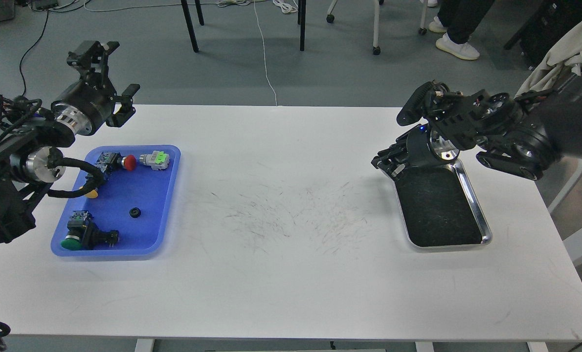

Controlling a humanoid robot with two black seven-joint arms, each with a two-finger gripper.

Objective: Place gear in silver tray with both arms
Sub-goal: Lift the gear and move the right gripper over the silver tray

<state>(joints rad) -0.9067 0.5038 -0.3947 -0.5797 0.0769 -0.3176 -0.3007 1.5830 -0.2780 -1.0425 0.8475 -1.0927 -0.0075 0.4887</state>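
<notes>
Presently, a small black gear [135,212] is seen lying flat on the floor of the blue tray [169,195], a little toward four o'clock of that tray's middle and apart from the other parts. The blue tray is set on the white table [281,195] at about nine o'clock. In it, a red-capped push button [123,162] and a grey switch block with a green face [155,160] are laid along the far rim at twelve o'clock, a green-capped button [78,236] is found near the corner at seven o'clock, and a yellow part [92,194] is partly hidden at nine o'clock by a black cable.

The left gripper [109,73] is held above the table's far left corner, at eleven o'clock of the blue tray and clear of it; its fingers are spread wide and nothing is held between them.

The silver tray [474,205] is placed at three o'clock on the table, its dark scratched bottom bare. The right gripper [388,164] is lowered over that tray's far left corner, at eleven o'clock; it is seen dark and end-on, with its fingers drawn nearly together, and it cannot be told whether the rim is touched.
</notes>
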